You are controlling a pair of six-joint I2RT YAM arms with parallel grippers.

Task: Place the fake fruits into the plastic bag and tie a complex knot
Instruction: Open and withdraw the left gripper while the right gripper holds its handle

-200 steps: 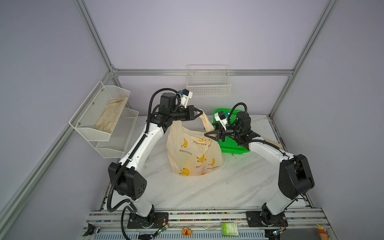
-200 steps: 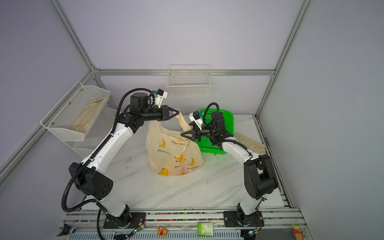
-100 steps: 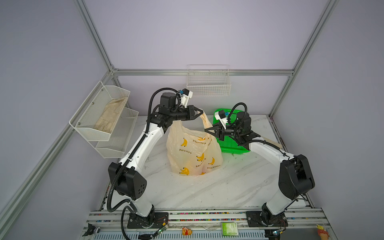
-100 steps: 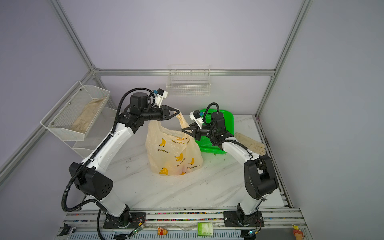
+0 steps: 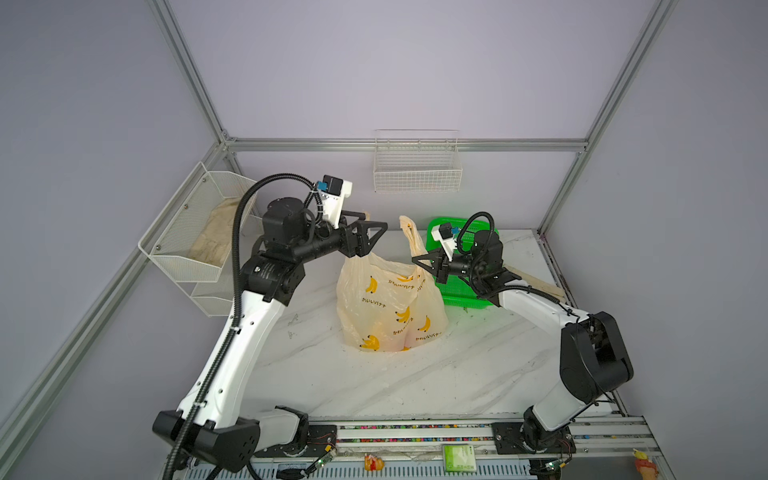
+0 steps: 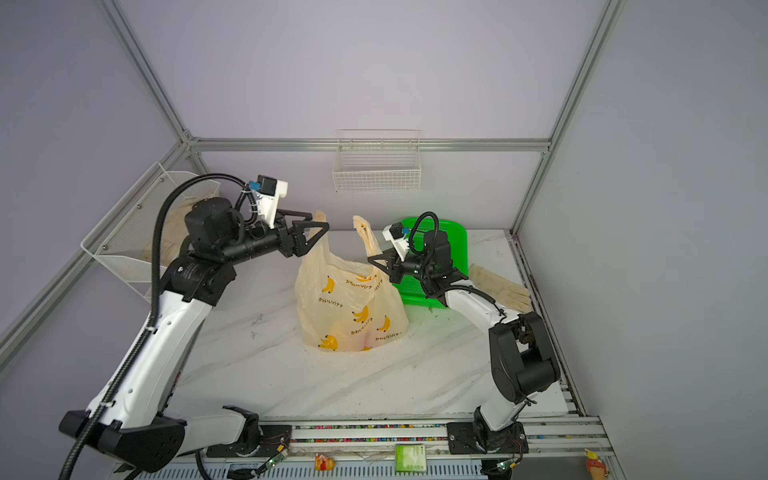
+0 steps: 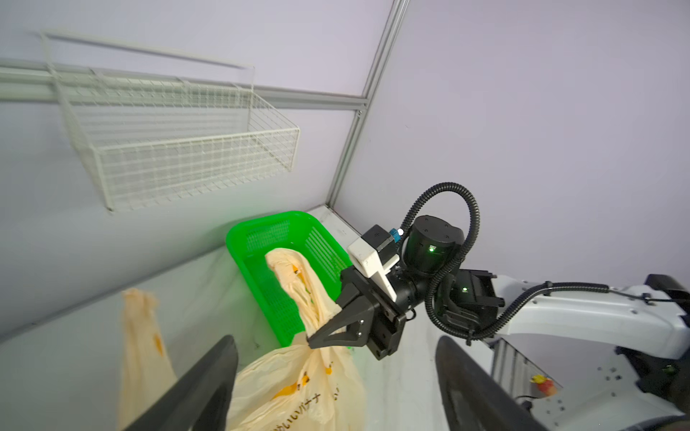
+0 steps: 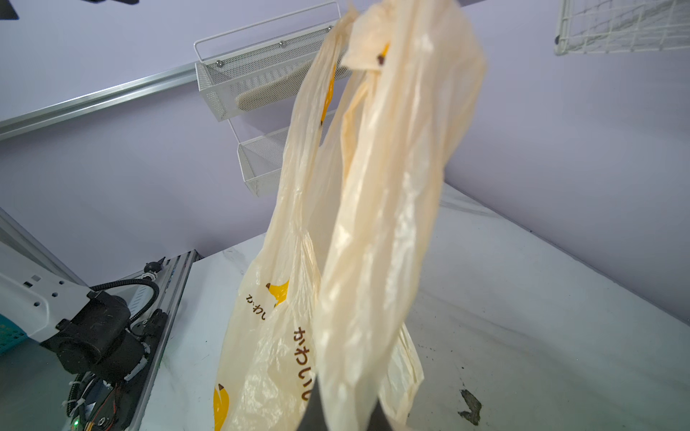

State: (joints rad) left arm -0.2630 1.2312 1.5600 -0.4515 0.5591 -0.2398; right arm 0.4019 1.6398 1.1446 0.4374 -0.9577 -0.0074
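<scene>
two untied peach handle loops (image 6: 368, 239) stick up from the translucent peach banana-print plastic bag (image 5: 386, 307) standing on the white marble table (image 5: 332, 382); fruits unseen, likely inside; knot not begun. right gripper (image 5: 417, 261) clamps one loop, left gripper (image 5: 375, 221) gapes empty.

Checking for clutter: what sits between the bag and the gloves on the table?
The green basket, partly hidden by the right arm, in both top views.

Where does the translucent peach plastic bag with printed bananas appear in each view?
Top views: the peach banana-print plastic bag stands at the centre of both.
Left wrist: in front of the bright green mesh basket, the bag has a handle pinched in the right gripper.
Right wrist: close up, its handle fills the frame.
Shared landmark: the white wire basket on the back wall.
</scene>
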